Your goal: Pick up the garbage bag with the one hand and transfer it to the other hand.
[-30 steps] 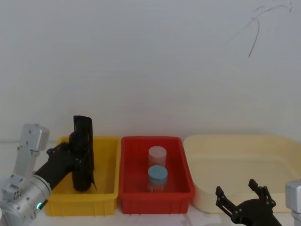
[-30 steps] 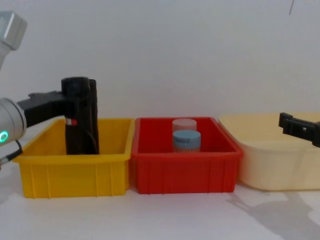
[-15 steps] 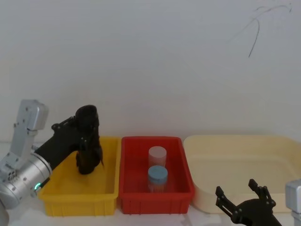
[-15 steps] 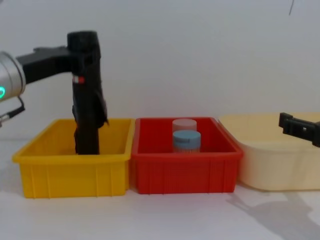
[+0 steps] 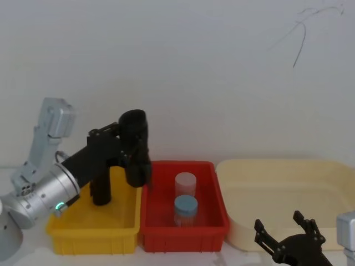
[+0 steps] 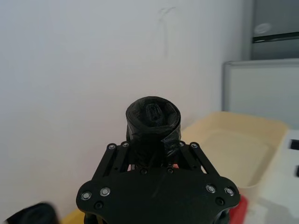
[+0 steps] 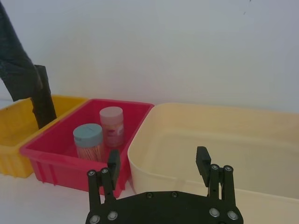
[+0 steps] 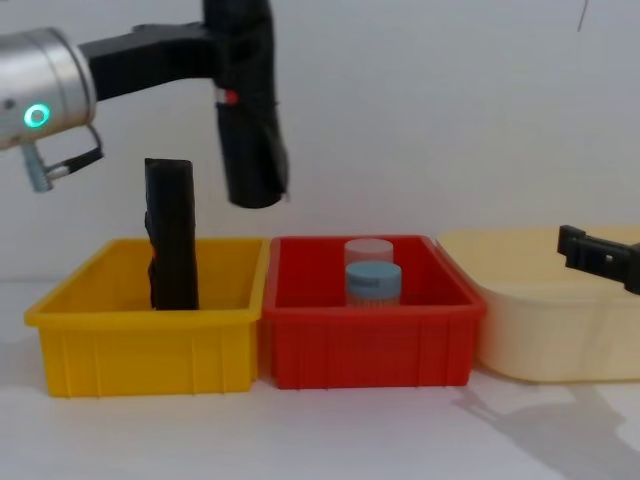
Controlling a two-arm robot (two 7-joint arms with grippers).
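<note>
Black garbage bag (image 8: pixel 249 140) aloft in the left hand (image 6: pixel 152 150)

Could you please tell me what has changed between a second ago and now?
The left pincer, shut on the garbage bag, has lifted it out of the yellow bin and carried it up and toward the robot's right. Unchanged: the thin black upright piece in that bin, the two jars in the red bin, and the open right pincer by the cream tub.
</note>
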